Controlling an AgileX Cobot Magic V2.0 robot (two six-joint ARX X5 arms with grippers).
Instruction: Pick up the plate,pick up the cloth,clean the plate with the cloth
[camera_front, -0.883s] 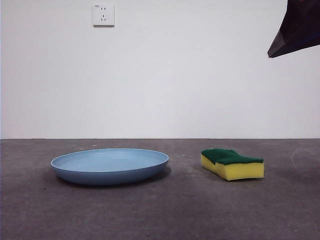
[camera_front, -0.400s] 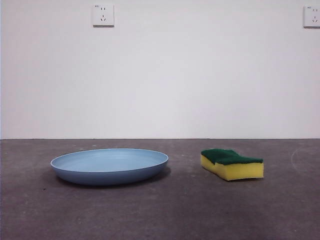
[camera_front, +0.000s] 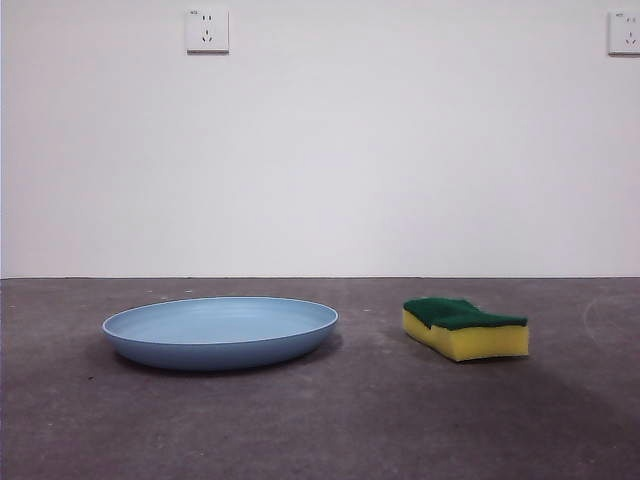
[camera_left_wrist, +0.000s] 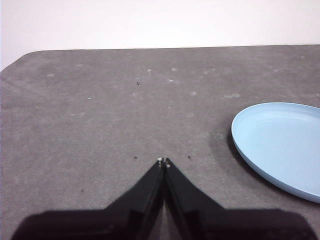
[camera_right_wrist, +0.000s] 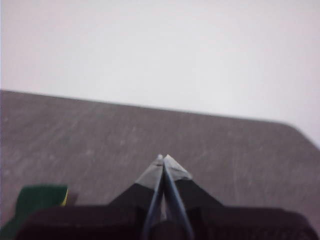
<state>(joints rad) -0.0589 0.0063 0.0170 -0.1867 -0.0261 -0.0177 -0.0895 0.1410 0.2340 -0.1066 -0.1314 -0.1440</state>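
Note:
The light-blue plate (camera_front: 220, 331) lies flat on the grey table, left of centre in the front view. It also shows in the left wrist view (camera_left_wrist: 280, 145), off to one side of my left gripper (camera_left_wrist: 163, 161), which is shut and empty above bare table. The cloth, a yellow sponge with a green top (camera_front: 465, 327), lies to the right of the plate. A green and yellow corner of it shows in the right wrist view (camera_right_wrist: 35, 200), beside my right gripper (camera_right_wrist: 163, 158), which is shut and empty. Neither arm shows in the front view.
A white wall stands behind the table, with one socket (camera_front: 206, 30) at the upper left and another (camera_front: 624, 32) at the upper right. The table's rounded far corner (camera_left_wrist: 30, 55) shows in the left wrist view.
The black arm tip at the front view's top right corner has left the picture, uncovering the right wall socket. Plate and sponge have not moved.

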